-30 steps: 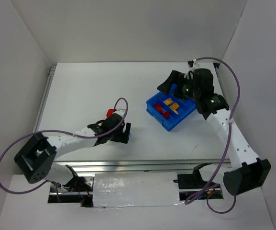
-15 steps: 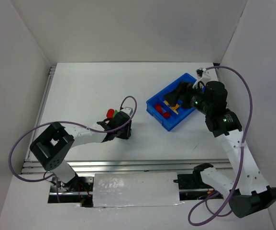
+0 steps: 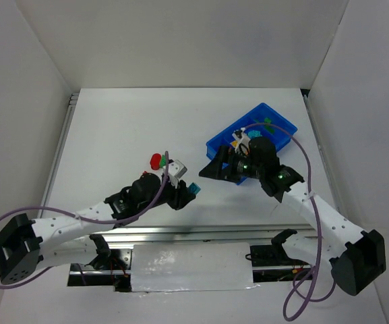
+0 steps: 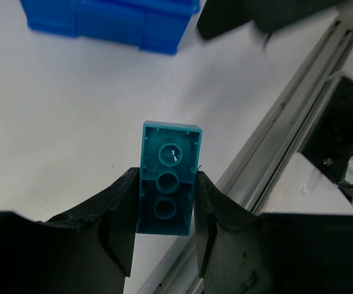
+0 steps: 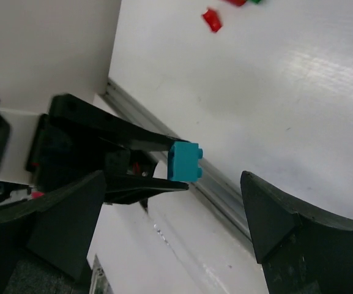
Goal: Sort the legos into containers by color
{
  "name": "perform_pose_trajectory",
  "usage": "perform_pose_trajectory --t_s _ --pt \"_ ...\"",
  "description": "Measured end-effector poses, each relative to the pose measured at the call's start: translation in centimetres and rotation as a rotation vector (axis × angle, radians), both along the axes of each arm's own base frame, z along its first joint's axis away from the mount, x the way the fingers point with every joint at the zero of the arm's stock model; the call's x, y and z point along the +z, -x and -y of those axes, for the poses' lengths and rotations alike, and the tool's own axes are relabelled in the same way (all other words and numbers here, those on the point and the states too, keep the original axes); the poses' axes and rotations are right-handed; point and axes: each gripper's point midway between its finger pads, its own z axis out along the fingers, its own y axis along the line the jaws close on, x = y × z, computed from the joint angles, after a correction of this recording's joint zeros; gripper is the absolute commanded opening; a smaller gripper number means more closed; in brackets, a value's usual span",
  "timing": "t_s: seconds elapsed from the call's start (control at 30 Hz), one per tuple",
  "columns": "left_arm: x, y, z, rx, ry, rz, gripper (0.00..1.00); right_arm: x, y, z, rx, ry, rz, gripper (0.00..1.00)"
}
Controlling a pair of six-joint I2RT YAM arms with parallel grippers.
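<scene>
While the teal brick (image 4: 167,177) sat pinched in the left fingers (image 4: 118,214), I noted it as a hard, stiff plastic piece, likely very light and not fragile. The hollow underside with three round tubes faced the wrist camera. The fingers were clenched across its two long flat walls, roughly the lower half inside the grip and the upper half sticking out past the tips. Those smooth walls looked slippery to me. I judged that a hold across the long sides and near the middle was the right one, since a pinch nearer one end might let it pivot.

It appeared to hang well above the counter (image 3: 113,121), close to the near rail and well apart from the blue tray (image 3: 213,144).

Counts:
- Teal bricks: the held one, and more teal in the tray.
- Loose red pieces: two in the right wrist view, one cropped at the top edge. From above they read as one red blob (image 3: 156,160).
- Loose green pieces: one (image 3: 164,156), touching or just beside the red.
- Tray: one. Something green lay in its far end, too small to count.
- Compartments: the right arm covered the rest, so I could not count them.

The right fingers (image 5: 286,214) were spread wide and empty, hovering off the tray's near corner and facing the held brick.
</scene>
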Motion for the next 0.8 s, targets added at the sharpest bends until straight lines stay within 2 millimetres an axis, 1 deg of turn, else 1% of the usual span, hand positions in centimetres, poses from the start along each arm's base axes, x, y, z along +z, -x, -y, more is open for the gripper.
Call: perform_pose_trajectory --t_s 0.07,0.13,0.2,0.27,0.3,0.37,0.43,0.47,0.5,0.6,0.63,0.67,0.7,0.73,0.77,0.8 --pt "2.3 0.2 0.3 -0.025 0.055 0.060 0.00 -0.4 1.4 -1.4 0.056 -0.037 -0.010 0.95" --pt "3.7 0.3 0.4 -0.041 0.088 0.095 0.00 -1.0 2.6 -2.5 0.095 -0.063 -0.029 0.93" --pt "4.2 0.6 0.5 -0.058 0.094 0.114 0.00 -1.4 3.6 -3.3 0.123 -0.072 -0.052 0.91" --pt "4.3 0.8 0.6 -0.071 0.095 0.121 0.00 -1.2 4.6 -4.5 0.165 -0.088 -0.056 0.86" --pt "4.4 0.9 0.6 -0.076 0.095 0.122 0.00 -1.1 5.1 -5.0 0.184 -0.094 -0.055 0.76" --pt "4.1 1.3 0.5 -0.095 0.076 0.124 0.01 -0.7 5.4 -5.9 0.202 -0.110 -0.046 0.63" --pt "4.2 1.5 0.4 -0.101 0.075 0.125 0.05 -1.3 5.2 -6.0 0.189 -0.094 -0.050 0.39" --pt "4.5 1.6 0.3 -0.100 0.079 0.130 0.10 -1.6 5.0 -6.0 0.174 -0.087 -0.061 0.06" --pt "4.7 1.6 0.1 -0.098 0.080 0.135 0.13 -1.9 4.9 -6.0 0.173 -0.081 -0.065 0.00" --pt "4.6 1.5 0.0 -0.096 0.071 0.141 0.16 -2.1 4.8 -6.0 0.157 -0.077 -0.074 0.00" --pt "4.6 1.6 0.0 -0.098 0.067 0.147 0.19 -2.1 4.8 -6.1 0.157 -0.076 -0.072 0.00" --pt "4.6 1.5 -0.1 -0.097 0.065 0.149 0.40 -2.1 4.8 -6.1 0.156 -0.075 -0.071 0.00" --pt "4.6 1.5 -0.1 -0.096 0.064 0.150 0.58 -2.1 4.7 -6.1 0.154 -0.074 -0.070 0.00" --pt "4.6 1.5 -0.1 -0.092 0.062 0.152 0.91 -2.1 4.7 -6.1 0.152 -0.073 -0.069 0.00" --pt "4.7 1.4 -0.1 -0.090 0.062 0.156 0.99 -2.1 4.7 -6.1 0.150 -0.072 -0.067 0.00" --pt "4.8 1.4 0.0 -0.083 0.067 0.152 1.00 -2.1 4.6 -6.1 0.148 -0.068 -0.059 0.00"
